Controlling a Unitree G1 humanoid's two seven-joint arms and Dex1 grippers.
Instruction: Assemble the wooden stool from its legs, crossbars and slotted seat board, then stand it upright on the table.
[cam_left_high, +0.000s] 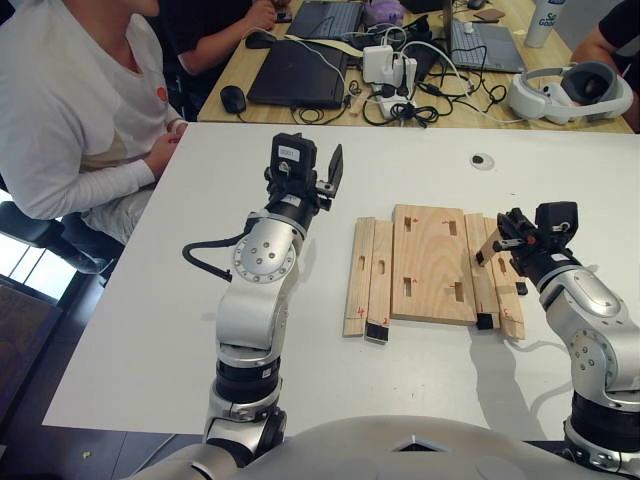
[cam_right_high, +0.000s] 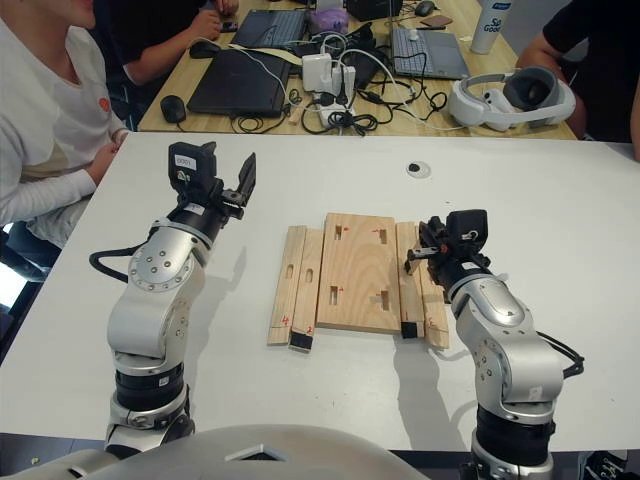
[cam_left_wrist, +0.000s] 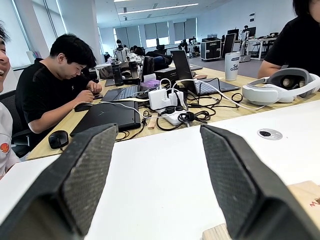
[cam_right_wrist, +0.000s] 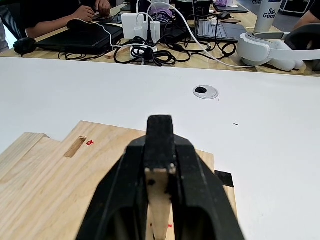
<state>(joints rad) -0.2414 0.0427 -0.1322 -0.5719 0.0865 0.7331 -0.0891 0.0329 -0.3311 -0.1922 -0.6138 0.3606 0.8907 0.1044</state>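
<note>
Scanning from the left, I see my left gripper spread wide above the white table. Two left bars lie flat beside the one slotted seat board. Two right bars flank its other side, with my right gripper pinching another wooden piece above them.

Bright overhead light, soft shadows

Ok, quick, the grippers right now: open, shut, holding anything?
Left gripper: open, holding nothing.
Right gripper: shut on a wooden strip beside the seat board.
</note>
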